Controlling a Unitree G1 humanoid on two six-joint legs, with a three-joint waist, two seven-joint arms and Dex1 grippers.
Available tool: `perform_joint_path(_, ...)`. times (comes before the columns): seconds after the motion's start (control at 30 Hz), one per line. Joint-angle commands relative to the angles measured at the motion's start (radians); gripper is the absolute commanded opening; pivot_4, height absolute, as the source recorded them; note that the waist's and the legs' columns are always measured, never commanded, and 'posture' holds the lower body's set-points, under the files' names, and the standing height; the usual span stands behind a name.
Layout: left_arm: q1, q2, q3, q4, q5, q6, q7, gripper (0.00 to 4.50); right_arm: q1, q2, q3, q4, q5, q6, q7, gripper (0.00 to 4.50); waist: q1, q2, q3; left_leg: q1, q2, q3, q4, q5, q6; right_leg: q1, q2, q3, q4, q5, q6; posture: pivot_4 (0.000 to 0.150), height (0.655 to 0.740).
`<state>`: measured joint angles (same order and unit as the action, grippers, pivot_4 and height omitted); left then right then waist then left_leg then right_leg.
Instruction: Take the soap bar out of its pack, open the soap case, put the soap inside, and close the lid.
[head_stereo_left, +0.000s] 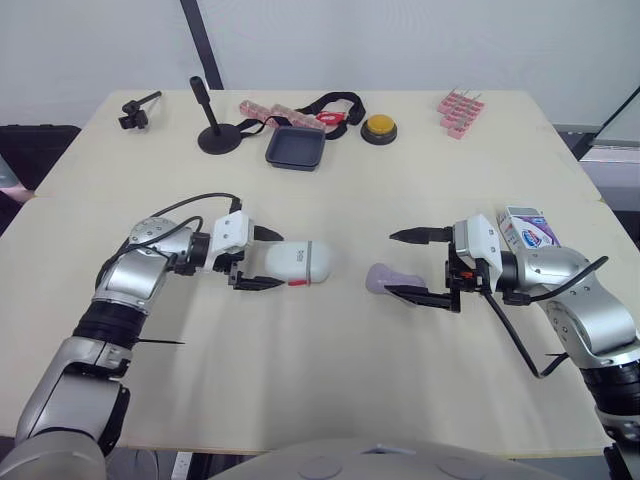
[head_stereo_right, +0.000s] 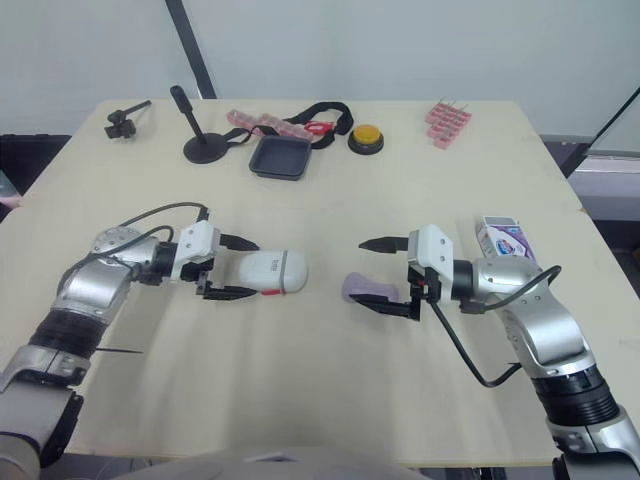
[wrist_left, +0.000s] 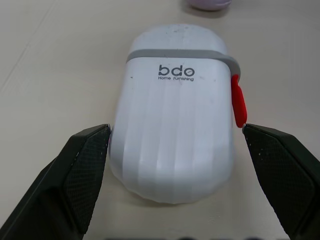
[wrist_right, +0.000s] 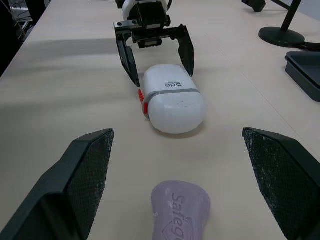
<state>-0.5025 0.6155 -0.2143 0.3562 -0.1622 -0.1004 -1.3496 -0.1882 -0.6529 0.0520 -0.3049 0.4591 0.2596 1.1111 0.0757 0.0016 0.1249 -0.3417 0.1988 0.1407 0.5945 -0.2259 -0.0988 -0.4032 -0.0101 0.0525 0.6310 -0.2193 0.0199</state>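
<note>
Spread wide and holding nothing at the left gripper (head_stereo_left: 272, 260), a fingertip (wrist_left: 95, 150) just beside each long flank of the soap case (wrist_right: 174, 102), not yet pinching. Lying flat near the middle of the desk (head_stereo_left: 320, 390) with lid shut, long axis running from left edge toward right edge, grey band (wrist_left: 177, 54) nearer the end away from these jaws, red latch (wrist_left: 239, 100) on the flank facing the near edge. Likewise gaping and empty at the right gripper (head_stereo_left: 390, 264), facing the left one across the desk's middle. Between those fingers, touching neither, the lilac soap bar (wrist_right: 181, 212), out of its pack, long axis roughly in line with the case and pointing at its rounded end, apart from it. Behind the right gripper, by the right edge, the pack (head_stereo_left: 527, 228). Judged next: steady the case with the left, much the nearer, and work the latch; soap squared for the right
</note>
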Motion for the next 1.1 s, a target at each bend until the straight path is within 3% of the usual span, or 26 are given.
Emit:
perform_joint_path(0.03,-0.045,-0.011,-0.014,0.058,0.037,-0.057,-0.002,4.50,0.002,-0.017,-0.013,-0.040,-0.003,-0.005,-0.008,4.45,0.000,0.000,0.000,0.000,0.000,0.000,0.000,0.000,0.000,0.000,0.000,0.000,0.000,0.000,0.000,0.150,0.7400)
perform_joint_path(0.17,-0.080,-0.032,-0.024,0.113,0.045,-0.069,-0.027,4.50,0.012,-0.025,-0.010,-0.049,-0.008,-0.005,-0.014,4.45,0.002,0.000,0.000,0.000,0.000,0.000,0.000,0.000,0.000,0.000,0.000,0.000,0.000,0.000,0.000,0.150,0.7400)
perform_joint_path(0.27,-0.091,-0.044,-0.028,0.137,0.050,-0.079,-0.030,3.68,0.020,-0.032,-0.018,-0.059,-0.002,0.002,-0.020,4.50,0.002,0.000,0.000,0.000,0.000,0.000,0.000,0.000,0.000,0.000,0.000,0.000,0.000,0.000,0.000,0.150,0.7400)
perform_joint_path(0.33,-0.093,-0.048,-0.031,0.146,0.056,-0.086,-0.030,3.45,0.025,-0.036,-0.022,-0.061,-0.002,0.003,-0.023,4.50,0.002,0.000,0.000,0.000,0.000,0.000,0.000,0.000,0.000,0.000,0.000,0.000,0.000,0.000,0.000,0.150,0.7400)
perform_joint_path(0.77,-0.080,-0.056,-0.019,0.116,0.040,-0.084,-0.036,3.45,0.024,-0.038,-0.021,-0.060,0.007,0.035,-0.042,4.50,0.003,0.000,0.000,0.000,0.000,0.000,0.000,0.000,0.000,0.000,0.000,0.000,0.000,0.000,0.000,0.150,0.7400)
perform_joint_path(0.93,-0.022,0.000,0.028,-0.025,-0.027,-0.011,-0.050,3.45,-0.022,-0.031,-0.031,-0.048,0.036,0.188,-0.122,4.50,-0.004,-0.001,0.001,0.000,0.000,0.000,0.000,0.000,-0.001,0.000,0.000,0.000,0.000,0.000,0.000,0.150,0.7400)
perform_joint_path(1.07,0.057,0.058,0.071,-0.147,-0.067,0.025,-0.041,3.45,-0.069,-0.018,-0.063,-0.071,0.128,0.362,-0.188,4.50,-0.004,-0.001,0.001,0.000,0.000,0.000,-0.002,0.000,-0.002,0.000,0.001,0.000,-0.001,0.000,0.000,0.150,0.7400)
perform_joint_path(1.1,0.105,0.079,0.086,-0.193,-0.075,0.011,-0.037,3.45,-0.100,-0.014,-0.077,-0.068,0.196,0.484,-0.225,4.50,-0.003,-0.001,0.001,0.001,0.000,0.000,-0.002,0.000,-0.002,0.000,0.001,0.000,-0.001,0.000,0.000,0.150,0.7400)
